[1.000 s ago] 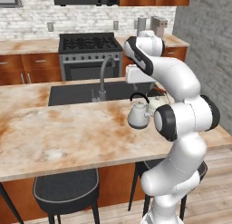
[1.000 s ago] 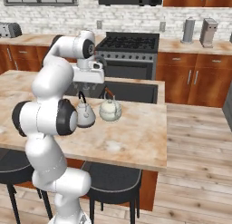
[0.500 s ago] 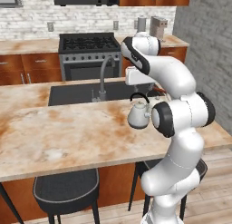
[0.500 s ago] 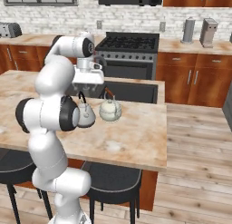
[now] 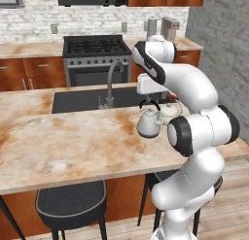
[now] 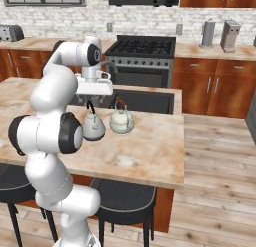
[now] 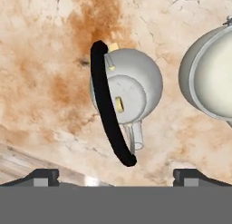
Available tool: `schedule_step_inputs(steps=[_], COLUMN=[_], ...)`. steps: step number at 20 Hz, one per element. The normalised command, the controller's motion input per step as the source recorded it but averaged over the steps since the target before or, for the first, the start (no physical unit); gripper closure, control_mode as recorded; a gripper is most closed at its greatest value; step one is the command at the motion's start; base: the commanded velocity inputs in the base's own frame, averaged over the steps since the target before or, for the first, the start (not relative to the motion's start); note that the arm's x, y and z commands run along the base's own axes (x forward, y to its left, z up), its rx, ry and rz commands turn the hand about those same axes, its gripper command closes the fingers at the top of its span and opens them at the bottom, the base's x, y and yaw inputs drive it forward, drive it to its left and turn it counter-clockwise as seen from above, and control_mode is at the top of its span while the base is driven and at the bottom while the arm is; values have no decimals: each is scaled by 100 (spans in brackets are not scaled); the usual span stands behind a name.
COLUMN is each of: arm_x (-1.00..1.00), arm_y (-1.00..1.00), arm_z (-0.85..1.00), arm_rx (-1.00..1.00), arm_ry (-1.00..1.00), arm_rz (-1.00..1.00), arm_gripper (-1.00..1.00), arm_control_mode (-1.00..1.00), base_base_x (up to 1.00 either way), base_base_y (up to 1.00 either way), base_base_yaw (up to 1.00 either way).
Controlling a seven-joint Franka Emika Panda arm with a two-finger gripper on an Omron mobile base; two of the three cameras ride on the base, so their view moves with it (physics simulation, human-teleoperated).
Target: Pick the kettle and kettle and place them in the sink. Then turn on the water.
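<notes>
While the gripper [image 7: 115, 175] hangs over the marbled surface [image 5: 73, 146], its tips sit spread wide with nothing between them. Black-handled kettle [image 7: 124, 96] stands upright on the surface just below the gripper, untouched. Second kettle [image 6: 121, 121], reddish-brown handle, sits just beside it, apart, nearer the surface's open end. Behind both: black sink [image 5: 82, 99] set in the surface, grey tap [image 5: 111, 81] at its rim. Stove [image 6: 140, 46] at the far wall.

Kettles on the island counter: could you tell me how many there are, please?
2. The black-handled kettle stands on the counter under the gripper. The brown-handled kettle stands right beside it, near the sink. None seems hidden.
</notes>
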Motion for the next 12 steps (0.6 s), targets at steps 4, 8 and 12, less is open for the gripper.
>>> schedule_step_inputs(steps=[4,8,12], arm_x=[44,40,-8], arm_y=[0,0,5], arm_z=[-1,-7,-11], arm_rx=[2,1,0], arm_ry=[-7,-3,0], arm_rz=[0,4,3], arm_gripper=[-100,-100,-100], arm_control_mode=[-100,-100,-100], base_base_x=[0,0,0], base_base_y=[0,0,0], base_base_yaw=[0,0,0])
